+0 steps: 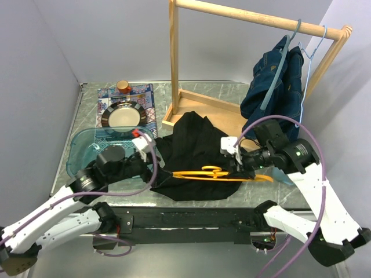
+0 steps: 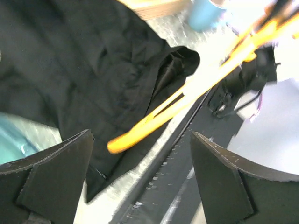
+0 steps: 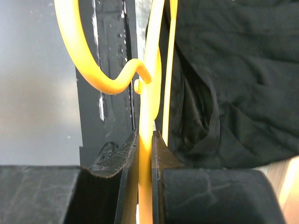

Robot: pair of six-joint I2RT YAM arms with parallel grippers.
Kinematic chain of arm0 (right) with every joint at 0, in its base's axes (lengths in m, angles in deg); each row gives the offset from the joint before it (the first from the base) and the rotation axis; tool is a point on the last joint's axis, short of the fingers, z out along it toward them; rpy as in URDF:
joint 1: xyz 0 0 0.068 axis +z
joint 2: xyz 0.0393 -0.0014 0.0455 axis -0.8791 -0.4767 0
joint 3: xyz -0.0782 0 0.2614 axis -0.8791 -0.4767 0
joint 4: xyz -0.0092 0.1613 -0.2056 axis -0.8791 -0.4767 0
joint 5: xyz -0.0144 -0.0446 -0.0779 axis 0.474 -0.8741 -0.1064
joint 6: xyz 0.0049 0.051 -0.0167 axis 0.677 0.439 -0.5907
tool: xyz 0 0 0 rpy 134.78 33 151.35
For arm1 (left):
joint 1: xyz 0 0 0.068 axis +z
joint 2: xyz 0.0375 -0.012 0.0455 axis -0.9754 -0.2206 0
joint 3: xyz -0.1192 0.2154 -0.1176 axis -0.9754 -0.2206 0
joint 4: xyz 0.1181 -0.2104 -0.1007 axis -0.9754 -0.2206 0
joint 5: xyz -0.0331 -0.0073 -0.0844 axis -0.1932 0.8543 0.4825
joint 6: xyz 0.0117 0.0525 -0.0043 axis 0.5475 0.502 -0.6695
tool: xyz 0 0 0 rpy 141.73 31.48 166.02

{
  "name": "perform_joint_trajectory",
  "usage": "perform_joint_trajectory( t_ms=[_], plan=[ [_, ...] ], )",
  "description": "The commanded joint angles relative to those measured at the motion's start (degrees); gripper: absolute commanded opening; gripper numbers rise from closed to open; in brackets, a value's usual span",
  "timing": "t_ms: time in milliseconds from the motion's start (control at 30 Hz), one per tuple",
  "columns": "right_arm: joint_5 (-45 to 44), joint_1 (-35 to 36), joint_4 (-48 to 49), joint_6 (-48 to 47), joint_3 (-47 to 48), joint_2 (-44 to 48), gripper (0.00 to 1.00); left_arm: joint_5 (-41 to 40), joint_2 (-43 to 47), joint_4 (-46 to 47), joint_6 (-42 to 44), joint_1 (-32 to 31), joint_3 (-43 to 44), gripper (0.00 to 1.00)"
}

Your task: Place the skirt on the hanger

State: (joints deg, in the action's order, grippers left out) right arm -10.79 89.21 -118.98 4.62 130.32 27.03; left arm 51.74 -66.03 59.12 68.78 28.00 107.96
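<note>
While the right end effector [image 3: 145,140] is clenched on the yellow hanger [image 3: 84,60], the left end effector [image 2: 141,140] hangs released over the hanger's other end. Beneath them, the black skirt [image 1: 191,147] lies crumpled on the tabletop [image 1: 220,92], near the wooden rack [image 1: 174,63].

Black fabric skirt [image 1: 194,145] heaped mid-desk on the grey marbled desk [image 1: 223,90]. Yellow plastic hanger [image 1: 191,173] is held above the skirt's near edge. Wooden clothes rack [image 1: 174,58] stands behind, skirt overlapping its base. Blue denim garment [image 1: 272,87] hangs at the rail's right end. Teal plastic tub [image 1: 75,145] sits left of the skirt. Behind the tub, a patterned placemat [image 1: 145,95] carries a round plate [image 1: 122,116] and, farther back, a small cup [image 1: 123,86].
</note>
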Motion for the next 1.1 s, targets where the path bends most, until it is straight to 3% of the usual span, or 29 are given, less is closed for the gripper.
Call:
perform_joint_trajectory(
  t_ms=[0, 200, 400, 633, 800, 1000, 1067],
  plan=[
    [-2.7, -1.7, -2.1, 0.4, -0.3, 2.1, 0.00, -8.5, 2.1, -5.9, -16.2, 0.1, -2.3, 0.89],
    [-1.0, -3.1, -4.8, -1.8, -1.0, 3.1, 0.00, -7.3, 1.5, -8.5, -23.9, -0.1, -7.4, 0.90],
    [-1.6, -6.3, -5.5, -1.9, -1.0, 5.7, 0.00, -11.3, -12.5, -17.1, -26.5, -0.7, -1.9, 0.88],
    [-0.8, -8.6, -6.1, -2.8, -2.5, 7.2, 0.00, -19.2, -20.3, -19.5, -26.3, -3.5, 0.6, 0.75],
    [0.6, -9.0, -6.5, -3.3, -2.6, 7.6, 0.00, -23.5, -25.1, -18.8, -26.6, -5.5, 2.1, 0.74],
    [1.4, -9.0, -6.6, -3.9, -3.4, 7.3, 0.00, -25.7, -29.5, -18.7, -25.3, -5.5, 4.7, 0.67],
    [1.4, -9.0, -6.6, -4.0, -3.8, 7.6, 0.00, -26.1, -29.7, -18.2, -25.0, -5.5, 5.1, 0.60]
  ],
)
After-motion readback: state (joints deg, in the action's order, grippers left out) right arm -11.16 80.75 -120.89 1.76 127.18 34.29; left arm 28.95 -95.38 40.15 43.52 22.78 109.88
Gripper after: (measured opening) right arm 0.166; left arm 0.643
